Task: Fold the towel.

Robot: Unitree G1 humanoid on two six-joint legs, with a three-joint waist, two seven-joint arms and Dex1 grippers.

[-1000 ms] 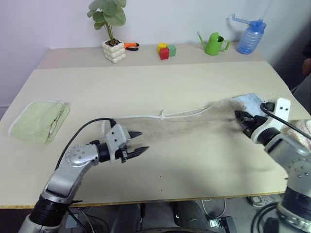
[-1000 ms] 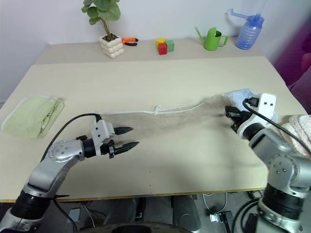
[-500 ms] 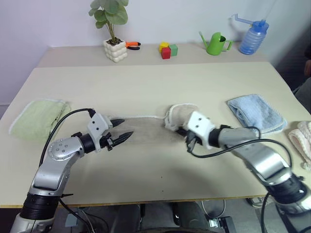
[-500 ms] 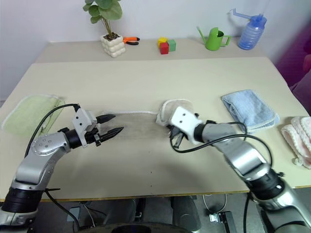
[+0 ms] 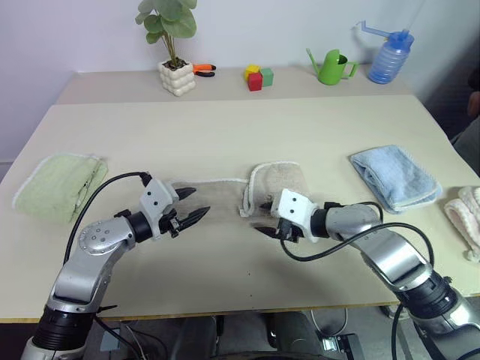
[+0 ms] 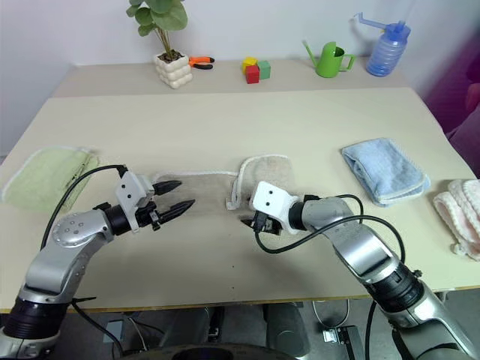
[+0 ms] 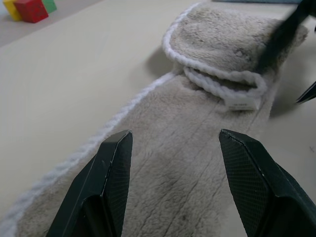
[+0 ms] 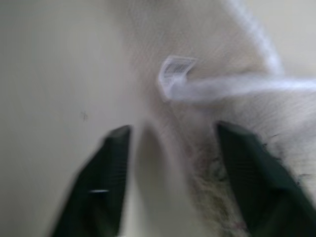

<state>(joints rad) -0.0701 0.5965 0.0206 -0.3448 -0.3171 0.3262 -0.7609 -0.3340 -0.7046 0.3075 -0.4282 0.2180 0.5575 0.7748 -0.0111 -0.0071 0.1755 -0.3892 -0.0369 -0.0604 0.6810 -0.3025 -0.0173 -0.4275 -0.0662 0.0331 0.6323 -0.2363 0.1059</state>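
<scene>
The beige towel (image 5: 221, 196) lies flat across the table's middle, its right end doubled back into a folded flap (image 5: 279, 180) edged in white. My left gripper (image 5: 199, 203) hovers open over the towel's left part, nothing between its fingers (image 7: 106, 192). My right gripper (image 5: 261, 217) stands open at the near edge of the folded flap, holding nothing. In the right wrist view its fingers (image 8: 256, 182) frame the towel's small white label (image 8: 175, 69). One black finger of the right gripper (image 7: 284, 34) reaches over the flap in the left wrist view.
A folded light green towel (image 5: 56, 184) lies at the left, a light blue one (image 5: 394, 176) at the right, a pale pink cloth (image 5: 466, 217) at the right edge. Along the back stand a potted plant (image 5: 176, 75), coloured blocks (image 5: 256, 76), a green watering can (image 5: 330, 67) and a blue bottle (image 5: 386, 56).
My right gripper carried the towel's right end leftward, laid it over the middle and opened. The light blue towel is now uncovered. The left gripper moved a little to the left.
</scene>
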